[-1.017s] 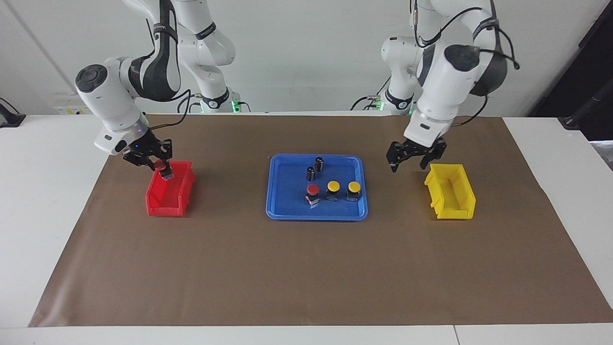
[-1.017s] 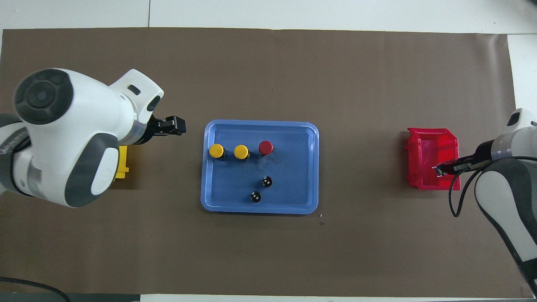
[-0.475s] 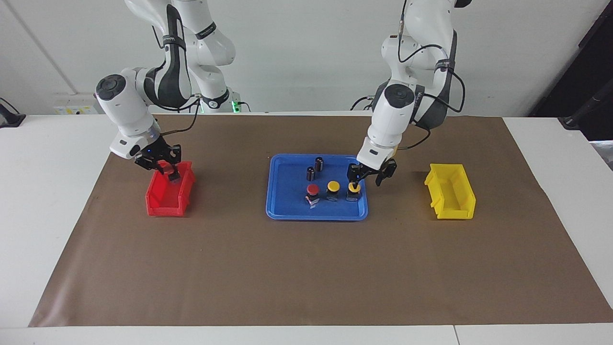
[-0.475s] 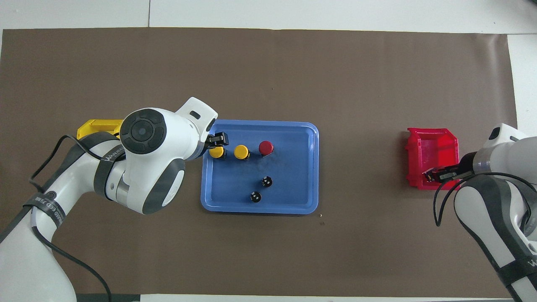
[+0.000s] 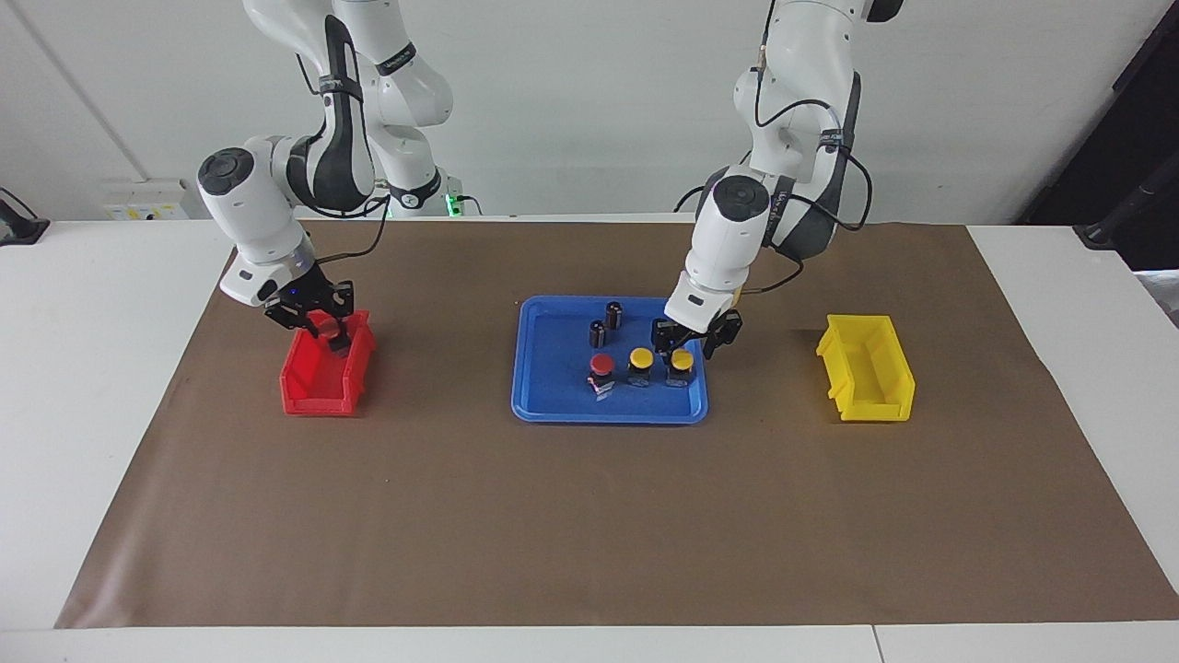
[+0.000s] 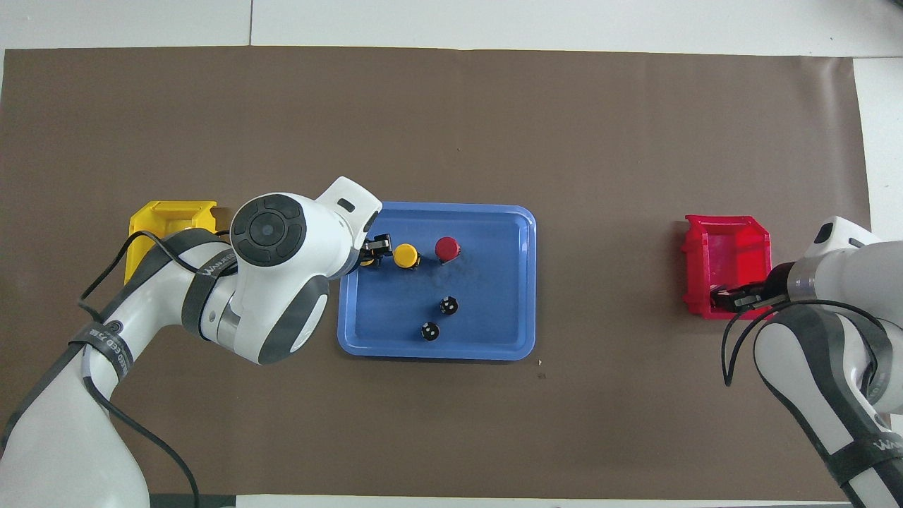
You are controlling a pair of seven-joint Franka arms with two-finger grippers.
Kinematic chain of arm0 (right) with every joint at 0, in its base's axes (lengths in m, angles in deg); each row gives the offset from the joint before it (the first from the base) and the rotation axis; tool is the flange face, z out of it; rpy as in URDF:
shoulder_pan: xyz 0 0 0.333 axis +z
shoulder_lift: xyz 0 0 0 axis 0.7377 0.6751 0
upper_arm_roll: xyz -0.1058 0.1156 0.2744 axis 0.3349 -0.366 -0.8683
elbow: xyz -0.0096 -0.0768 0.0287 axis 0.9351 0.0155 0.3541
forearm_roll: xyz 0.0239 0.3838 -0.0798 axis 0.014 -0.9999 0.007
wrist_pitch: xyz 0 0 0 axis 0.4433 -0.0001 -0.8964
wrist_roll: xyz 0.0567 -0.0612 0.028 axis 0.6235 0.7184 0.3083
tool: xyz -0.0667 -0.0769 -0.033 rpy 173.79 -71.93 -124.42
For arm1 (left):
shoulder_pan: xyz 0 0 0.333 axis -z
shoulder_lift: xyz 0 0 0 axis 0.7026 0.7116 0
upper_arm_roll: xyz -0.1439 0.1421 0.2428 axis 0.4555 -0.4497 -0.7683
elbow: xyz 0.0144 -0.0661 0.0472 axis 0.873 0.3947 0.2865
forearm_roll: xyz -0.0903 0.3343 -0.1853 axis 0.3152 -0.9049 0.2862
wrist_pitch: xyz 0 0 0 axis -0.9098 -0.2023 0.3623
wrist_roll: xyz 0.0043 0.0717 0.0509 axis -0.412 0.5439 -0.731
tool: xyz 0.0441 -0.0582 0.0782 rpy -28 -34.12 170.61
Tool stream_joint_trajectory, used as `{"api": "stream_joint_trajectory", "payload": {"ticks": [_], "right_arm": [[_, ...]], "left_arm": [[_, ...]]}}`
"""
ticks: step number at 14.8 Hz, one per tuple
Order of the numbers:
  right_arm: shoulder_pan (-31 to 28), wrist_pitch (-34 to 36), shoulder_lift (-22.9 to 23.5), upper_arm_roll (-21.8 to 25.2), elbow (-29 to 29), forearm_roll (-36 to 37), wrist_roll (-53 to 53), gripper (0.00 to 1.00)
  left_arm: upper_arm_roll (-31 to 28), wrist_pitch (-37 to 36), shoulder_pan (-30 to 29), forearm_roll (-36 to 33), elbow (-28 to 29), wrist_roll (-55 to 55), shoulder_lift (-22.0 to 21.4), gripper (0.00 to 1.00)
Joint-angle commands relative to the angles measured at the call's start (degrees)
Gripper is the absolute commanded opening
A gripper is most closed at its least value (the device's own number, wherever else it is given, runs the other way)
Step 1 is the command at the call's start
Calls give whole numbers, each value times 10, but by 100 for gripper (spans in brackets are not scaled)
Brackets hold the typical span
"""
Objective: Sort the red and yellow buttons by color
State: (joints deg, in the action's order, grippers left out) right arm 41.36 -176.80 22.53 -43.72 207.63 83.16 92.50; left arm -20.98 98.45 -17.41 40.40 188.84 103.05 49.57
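- Left gripper [image 5: 686, 343]: fingers spread, straddling the yellow button [image 5: 681, 362] in the blue tray [image 5: 553, 405]. Centre, descend, then close.
- Right gripper [image 5: 313, 319]: over the red bin [image 5: 318, 387], opening to let go of a red button [image 5: 324, 325]. Release low.

Bright, even light; soft shadows; both views sharp.
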Motion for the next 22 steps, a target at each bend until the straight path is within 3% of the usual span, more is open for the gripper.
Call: {"api": "stream_joint_trajectory", "payload": {"ticks": [1, 2, 3, 5, 7, 9, 12, 15, 18, 22], "right_arm": [[-2, 2, -11, -3, -7, 5, -6, 76], [-2, 26, -2, -3, -34, 6, -5, 76], [1, 79, 11, -4, -84, 6, -6, 77], [20, 164, 34, -5, -173, 5, -11, 78], [45, 200, 40, -6, -221, 0, -33, 81], [114, 208, 45, -9, -253, -4, -140, 82], [246, 205, 91, -9, -322, -3, -341, 82], [328, 193, 206, -9, -445, -2, -478, 81], [403, 131, 266, -9, -472, 9, -562, 81], [435, 77, 292, -9, -443, 13, -568, 81]], "left_arm": [[-10, 9, 10, 5, 17, 6, -11, 28], [-10, 10, 10, 5, 16, 8, -11, 11], [-10, 9, 10, 5, 10, 26, -9, 3], [-10, -26, 3, 5, -23, 40, -12, 1], [-13, -148, -27, 5, -91, 17, -32, 1], [-15, -241, -77, 5, -129, -99, -45, 1], [-17, -238, -196, 4, -111, -281, -63, 1], [-17, -205, -283, 4, -79, -400, -72, 1], [-17, -192, -302, 4, -41, -406, -91, 2], [-17, -124, -302, 2, 54, -410, -128, 2]]}}
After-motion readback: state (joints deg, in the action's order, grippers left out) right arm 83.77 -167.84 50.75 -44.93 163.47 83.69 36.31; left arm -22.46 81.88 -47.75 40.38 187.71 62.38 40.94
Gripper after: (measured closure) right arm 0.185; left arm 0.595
